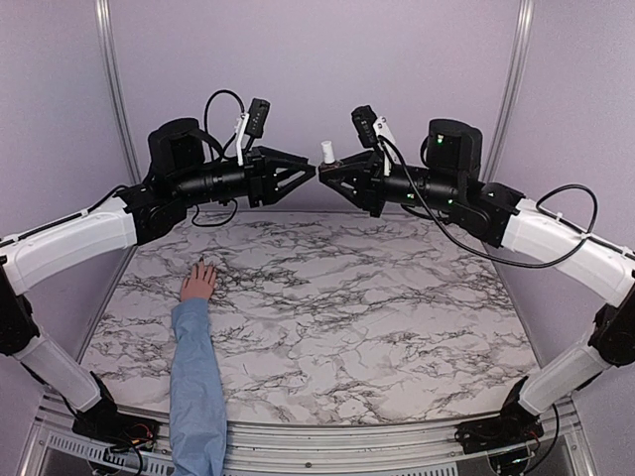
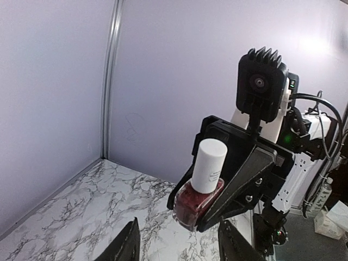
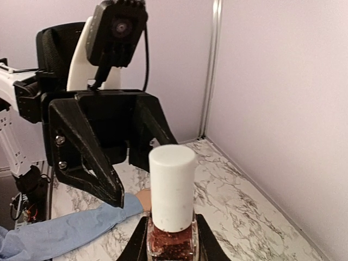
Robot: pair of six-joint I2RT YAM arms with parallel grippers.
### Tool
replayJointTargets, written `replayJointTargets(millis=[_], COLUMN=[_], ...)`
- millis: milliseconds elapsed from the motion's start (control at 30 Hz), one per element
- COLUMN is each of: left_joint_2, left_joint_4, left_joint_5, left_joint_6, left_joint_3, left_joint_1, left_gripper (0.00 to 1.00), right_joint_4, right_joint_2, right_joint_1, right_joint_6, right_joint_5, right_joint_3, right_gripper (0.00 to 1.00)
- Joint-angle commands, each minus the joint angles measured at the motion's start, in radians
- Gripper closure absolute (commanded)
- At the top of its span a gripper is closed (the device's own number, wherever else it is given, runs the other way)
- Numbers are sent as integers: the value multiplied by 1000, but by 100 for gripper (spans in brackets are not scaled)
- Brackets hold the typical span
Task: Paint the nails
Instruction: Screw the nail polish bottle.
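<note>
A light-skinned hand [image 1: 198, 283] with a light blue sleeve [image 1: 196, 377] lies flat on the marble table at the left; its nails are too small to make out. My right gripper [image 1: 330, 174] is raised at the back centre, shut on a dark red nail polish bottle [image 3: 171, 242] with a white cap [image 3: 172, 185], held upright. My left gripper [image 1: 306, 175] is open and empty, facing the bottle from close by, its jaws apart on either side of it in the left wrist view [image 2: 179, 250]. The bottle [image 2: 198, 198] is clear of the left fingers.
The marble table [image 1: 377, 307] has light lavender walls behind and metal corner posts [image 1: 114, 89]. Both arms hang high above the table's back edge. The hand and sleeve also show below in the right wrist view [image 3: 65, 231].
</note>
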Motion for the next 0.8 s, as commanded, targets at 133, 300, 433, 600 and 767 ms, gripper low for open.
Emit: replayJointTargets(millis=[133, 300, 433, 600, 767], left_joint_2=[-6, 41, 71, 111, 145], left_joint_4=[-28, -28, -27, -26, -25], left_joint_5=[-340, -457, -525, -538, -523], left_joint_6=[1, -16, -31, -42, -59], left_joint_3=[8, 52, 89, 138, 176], left_joint_1=[-75, -123, -139, -143, -148], left_gripper=[50, 50, 51, 52, 53], right_joint_4=[-2, -18, -28, -43, -67], right_joint_2=[-9, 12, 23, 37, 59], right_joint_1=[51, 79, 99, 113, 119], right_joint_6=[-17, -18, -24, -34, -45], right_joint_5=[472, 595, 661, 706, 720], right_joint_3=[-3, 5, 5, 13, 33], right_gripper=[100, 100, 100, 100, 100])
